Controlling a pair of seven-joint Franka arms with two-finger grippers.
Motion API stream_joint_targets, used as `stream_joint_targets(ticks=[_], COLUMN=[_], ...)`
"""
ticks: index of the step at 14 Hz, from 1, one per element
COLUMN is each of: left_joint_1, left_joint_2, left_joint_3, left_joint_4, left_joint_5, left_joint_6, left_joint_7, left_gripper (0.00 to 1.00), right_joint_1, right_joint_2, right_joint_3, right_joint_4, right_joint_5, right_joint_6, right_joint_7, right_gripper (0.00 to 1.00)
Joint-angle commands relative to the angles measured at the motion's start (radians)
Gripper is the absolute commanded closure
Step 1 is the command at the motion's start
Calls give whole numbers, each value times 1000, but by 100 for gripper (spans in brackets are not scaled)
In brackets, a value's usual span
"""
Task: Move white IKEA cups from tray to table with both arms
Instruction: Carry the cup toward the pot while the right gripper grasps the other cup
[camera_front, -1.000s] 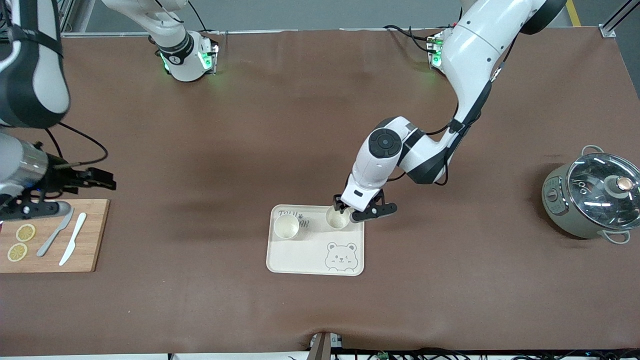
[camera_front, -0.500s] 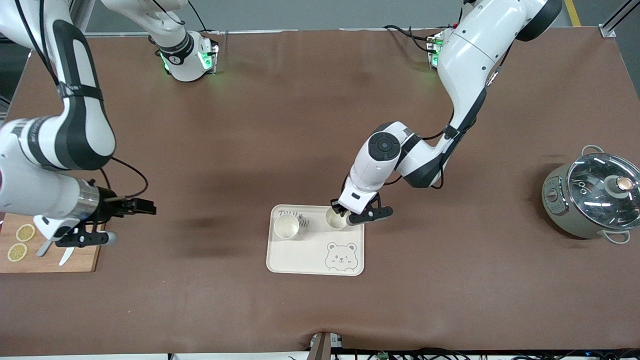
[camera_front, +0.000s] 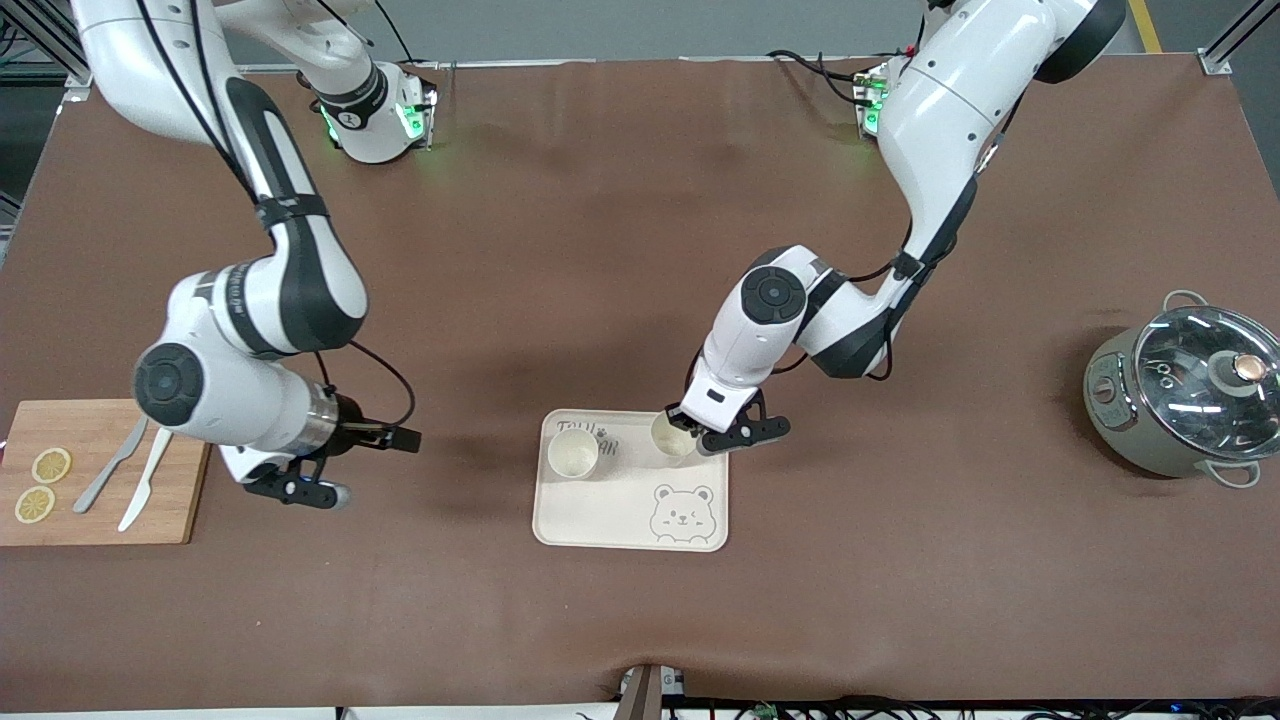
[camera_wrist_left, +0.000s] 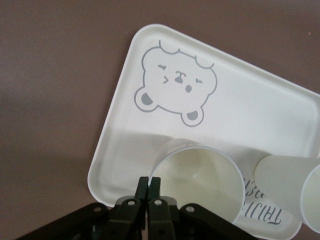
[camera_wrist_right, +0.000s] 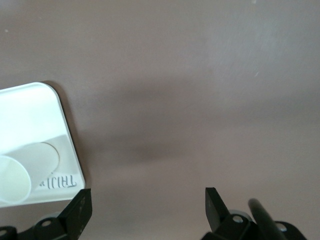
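A cream tray with a bear drawing (camera_front: 610, 510) lies at the table's middle. One white cup (camera_front: 572, 452) stands free on it, toward the right arm's end. My left gripper (camera_front: 690, 425) is shut on the rim of the second white cup (camera_front: 670, 440), at the tray's corner toward the left arm's end. In the left wrist view its fingertips (camera_wrist_left: 149, 184) pinch that cup's wall (camera_wrist_left: 200, 175); the free cup (camera_wrist_left: 282, 182) is beside it on the tray (camera_wrist_left: 260, 110). My right gripper (camera_front: 350, 468) is open and empty over bare table between the cutting board and the tray.
A wooden cutting board (camera_front: 185, 450) with two lemon slices (camera_front: 42, 485) and two knives (camera_front: 145, 478) lies at the right arm's end. A grey-green pot with a glass lid (camera_front: 1190, 390) stands at the left arm's end. The right wrist view shows the tray's corner (camera_wrist_right: 35, 110).
The right arm has swung from over the cutting board toward the tray, gripper open. The left gripper has stayed at the tray's corner and has now shut on its cup.
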Motion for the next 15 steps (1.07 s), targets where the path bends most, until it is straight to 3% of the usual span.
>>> stream_joint_targets(ticks=[1,3,5,8,13,15], left_joint_1=[44,113,231,397,607,620], left_joint_2=[-106,-175,-215,-287,-321,-312], left_joint_3=[0,-12,-79,-121,-127,-126], left_joint_4=[-5,-9,-14,-89,-273,-313], left_joint_5=[34,13,-36,-38,-35,-36], left_joint_6=[-97,-195,-287,-393,-387,-367], left_joint_7=[8,56,207,361,485,487], left_gripper=[100,100,100,100,100,100], right_joint_1=[40,85,125,183,254,265], right_joint_2=[50,85,125,160,189,191], right_joint_3=[-6,-4,-4,-4,-4,-4], right_joint_4=[36,62,101,115,115,115], right_joint_5=[14,14,14,14,14,14], right_joint_6=[47,76,84,162,199,199], right_joint_7=[176,275,390,493,622,666], right_gripper=[0,0,0,0,0,3])
